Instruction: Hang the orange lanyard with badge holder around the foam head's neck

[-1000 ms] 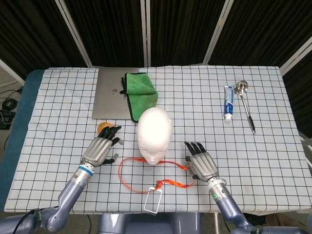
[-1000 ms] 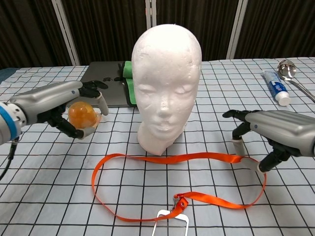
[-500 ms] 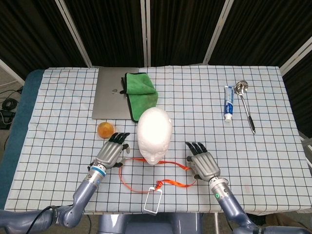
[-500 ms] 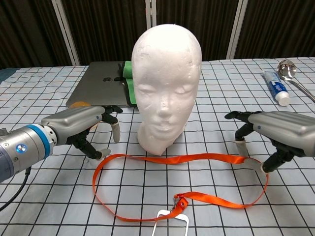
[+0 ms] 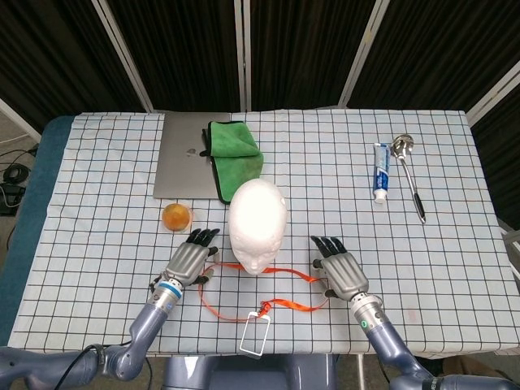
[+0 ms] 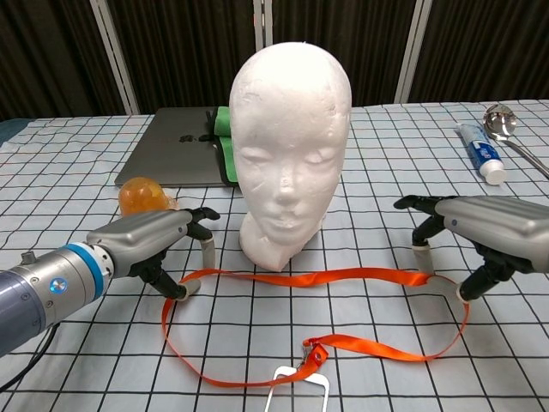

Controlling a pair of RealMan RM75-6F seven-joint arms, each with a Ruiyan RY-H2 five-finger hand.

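The foam head (image 6: 290, 154) is seen upright at the centre of the checked tabletop (image 6: 77, 176), face toward the camera. In front of its base, the orange lanyard (image 6: 326, 278) is laid flat in a loop, with the badge holder (image 6: 296, 390) at the near edge, in front of the head. The left hand (image 6: 159, 245) is placed left of the head's base, its fingers (image 6: 206, 249) curved down onto the loop's left end. The right hand (image 6: 480, 232) is set right of the head, with fingertips at the loop's right end. Whether either hand grips the strap cannot be told. An orange ball (image 6: 142, 196) is seen left of the head, a laptop (image 6: 176, 154) and green cloth (image 6: 225, 142) behind it.
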